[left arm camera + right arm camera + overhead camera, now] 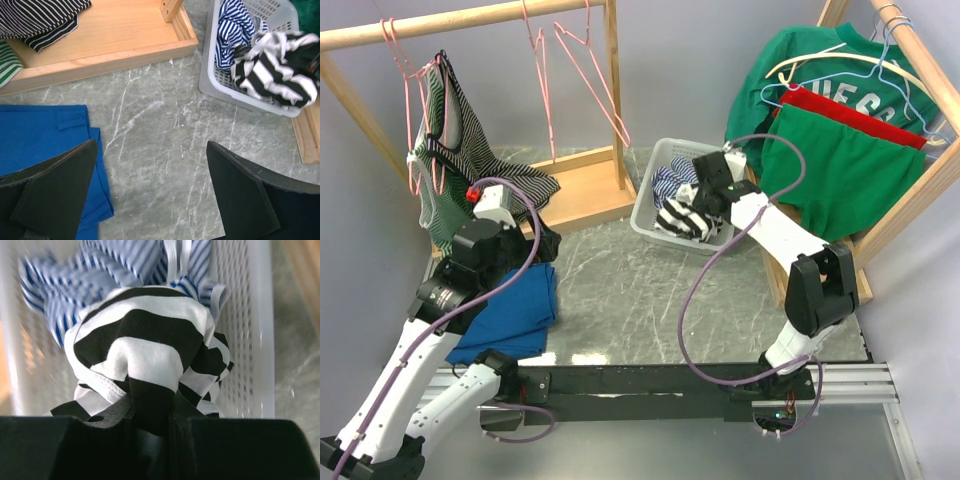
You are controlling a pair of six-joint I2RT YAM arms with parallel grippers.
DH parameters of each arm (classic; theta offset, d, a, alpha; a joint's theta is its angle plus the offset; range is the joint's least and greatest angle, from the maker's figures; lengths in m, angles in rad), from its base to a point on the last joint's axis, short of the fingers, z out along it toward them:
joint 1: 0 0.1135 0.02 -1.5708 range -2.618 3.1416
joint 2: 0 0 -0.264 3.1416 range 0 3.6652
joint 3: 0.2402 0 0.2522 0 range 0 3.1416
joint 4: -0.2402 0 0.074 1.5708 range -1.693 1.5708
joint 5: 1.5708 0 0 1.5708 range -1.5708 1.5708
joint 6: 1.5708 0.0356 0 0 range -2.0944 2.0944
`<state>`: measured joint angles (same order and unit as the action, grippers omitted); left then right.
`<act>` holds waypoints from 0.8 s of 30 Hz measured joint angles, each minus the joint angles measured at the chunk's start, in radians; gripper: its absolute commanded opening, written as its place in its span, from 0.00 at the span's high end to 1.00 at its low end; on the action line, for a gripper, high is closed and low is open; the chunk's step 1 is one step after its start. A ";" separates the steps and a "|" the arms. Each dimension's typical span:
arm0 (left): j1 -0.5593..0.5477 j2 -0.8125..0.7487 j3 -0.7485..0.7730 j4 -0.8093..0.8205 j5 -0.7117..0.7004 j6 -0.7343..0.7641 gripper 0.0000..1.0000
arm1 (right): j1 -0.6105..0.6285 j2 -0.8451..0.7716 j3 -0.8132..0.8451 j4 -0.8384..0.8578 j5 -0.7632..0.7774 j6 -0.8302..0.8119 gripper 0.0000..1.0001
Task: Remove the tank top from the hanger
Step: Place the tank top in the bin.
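Observation:
A dark thin-striped tank top [475, 150] hangs from a pink hanger [412, 75] on the left wooden rack, with a green-striped top [435, 210] beside it. My left gripper [546, 244] [151, 145] is open and empty, well above the marble table, right of a blue folded cloth [40, 135]. My right gripper [698, 212] [150, 410] is shut on a black-and-white striped garment [145, 345] [682, 218] and holds it inside the white basket [645, 205]. That garment also shows in the left wrist view [275, 75].
A blue-and-white striped garment [125, 260] lies in the basket [250, 340]. Empty pink hangers [590, 70] hang on the left rack above its wooden base [115, 35]. The right rack holds green [850, 165] and red clothes on hangers.

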<state>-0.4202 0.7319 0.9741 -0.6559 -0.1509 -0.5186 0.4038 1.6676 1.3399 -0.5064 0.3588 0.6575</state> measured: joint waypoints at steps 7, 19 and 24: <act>0.000 -0.006 0.000 -0.002 0.000 0.000 0.04 | -0.019 0.069 0.088 -0.003 0.102 0.014 1.00; 0.000 -0.009 0.000 -0.004 0.000 0.000 0.04 | -0.021 0.109 -0.064 0.051 0.083 0.019 0.80; 0.000 -0.008 0.001 -0.004 0.002 0.000 0.04 | -0.022 0.087 -0.078 0.079 0.051 -0.006 0.45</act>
<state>-0.4202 0.7235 0.9749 -0.6601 -0.1493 -0.5186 0.3817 1.7550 1.2617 -0.4271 0.4099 0.6514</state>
